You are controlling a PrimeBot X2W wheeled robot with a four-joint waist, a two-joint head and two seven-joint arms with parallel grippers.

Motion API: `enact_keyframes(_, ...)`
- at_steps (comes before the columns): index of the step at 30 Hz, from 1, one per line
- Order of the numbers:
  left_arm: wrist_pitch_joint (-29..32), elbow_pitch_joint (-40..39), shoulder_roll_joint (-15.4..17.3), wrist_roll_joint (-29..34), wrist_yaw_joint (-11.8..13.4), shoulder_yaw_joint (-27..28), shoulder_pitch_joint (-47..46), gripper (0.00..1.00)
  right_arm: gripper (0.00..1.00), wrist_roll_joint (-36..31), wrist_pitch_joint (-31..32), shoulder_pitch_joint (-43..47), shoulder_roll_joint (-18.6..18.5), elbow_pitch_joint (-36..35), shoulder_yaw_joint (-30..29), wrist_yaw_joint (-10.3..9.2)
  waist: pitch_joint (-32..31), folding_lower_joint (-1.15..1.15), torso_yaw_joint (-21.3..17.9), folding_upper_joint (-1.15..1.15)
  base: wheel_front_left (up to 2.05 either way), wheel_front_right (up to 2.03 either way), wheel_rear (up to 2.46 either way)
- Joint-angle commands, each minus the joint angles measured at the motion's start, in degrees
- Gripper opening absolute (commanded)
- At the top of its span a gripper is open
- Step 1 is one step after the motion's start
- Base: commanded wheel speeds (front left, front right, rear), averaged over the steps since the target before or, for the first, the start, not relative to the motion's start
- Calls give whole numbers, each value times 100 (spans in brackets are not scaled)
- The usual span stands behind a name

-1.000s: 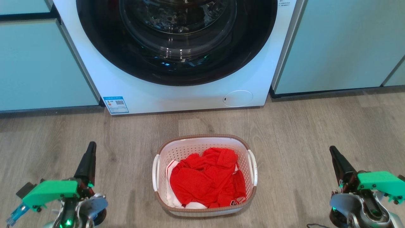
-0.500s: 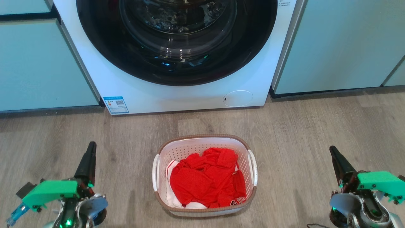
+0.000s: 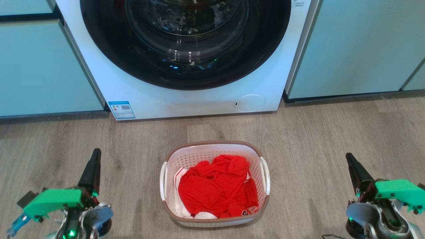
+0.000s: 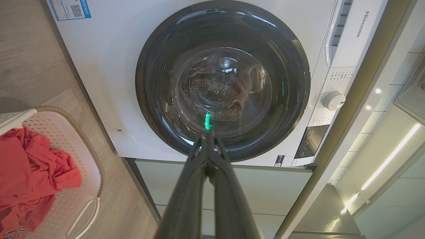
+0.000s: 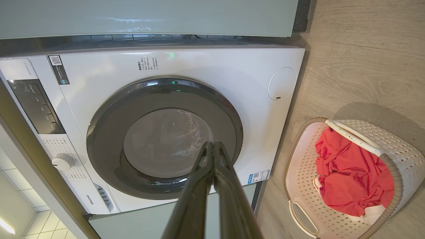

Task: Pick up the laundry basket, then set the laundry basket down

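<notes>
Small white perforated plastic laundry basket with brown rim, on wood floor, centre, near white washing machine, red clothes inside; left gripper well left, fingers pressed together; right gripper well right, likewise closed

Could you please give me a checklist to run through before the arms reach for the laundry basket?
1. Laundry basket upright on the floor: ok.
2. Left handle and right handle uncovered: ok.
3. Red clothes inside the rim: ok.
4. Left gripper open for a handle: not ok, shut and apart from the basket.
5. Right gripper open for a handle: not ok, shut and apart from the basket.
6. Weight of the load: cannot tell.
</notes>
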Motion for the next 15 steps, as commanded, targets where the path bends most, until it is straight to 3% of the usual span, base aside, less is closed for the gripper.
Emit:
enact_keyframes(1, 24, -167, 45, 41, -39, 207, -340, 0, 0, -58, 43, -272, -41, -200, 99, -1, 0, 0, 0, 0, 0, 0, 0)
enact_keyframes(5, 24, -167, 45, 41, -39, 207, -340, 0, 0, -58, 43, -272, -41, -200, 99, -1, 0, 0, 0, 0, 0, 0, 0)
enact_keyframes(6, -1, 2, -1, 0, 1, -1, 0, 100, 100, 1, -1, 0, 1, 3, 1, 0, 0, 0, 0, 0, 0, 0, 0)
enact_keyframes(15, -101, 206, -28, 63, 4, -57, 180, 100, 100, -30, -100, 121, 37, 251, 133, 0, 1, 0, -3, 0, 0, 0, 0)
